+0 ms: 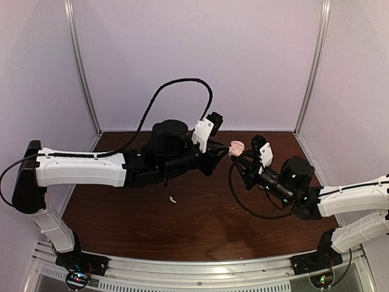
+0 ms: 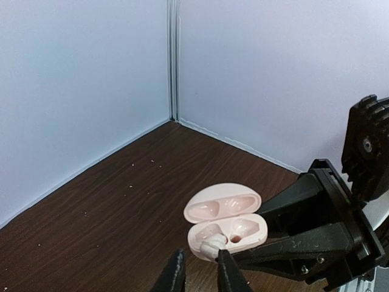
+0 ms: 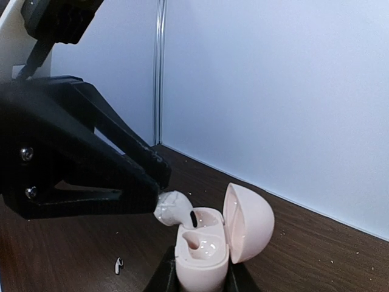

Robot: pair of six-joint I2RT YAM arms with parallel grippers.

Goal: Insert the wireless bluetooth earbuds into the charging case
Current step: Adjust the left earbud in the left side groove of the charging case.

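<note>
My right gripper is shut on the base of an open pink charging case and holds it upright above the table, lid swung back. Both wells look empty. My left gripper pinches a whitish earbud at its fingertips. The earbud is tilted over the case's near rim, its end at the mouth of one well. A second whitish earbud lies on the table in front of the left arm. No black earbuds are in view.
The dark wooden table is enclosed by pale walls with metal corner posts. The two grippers meet tip to tip at mid-table, near the back. A black cable loops under the right arm.
</note>
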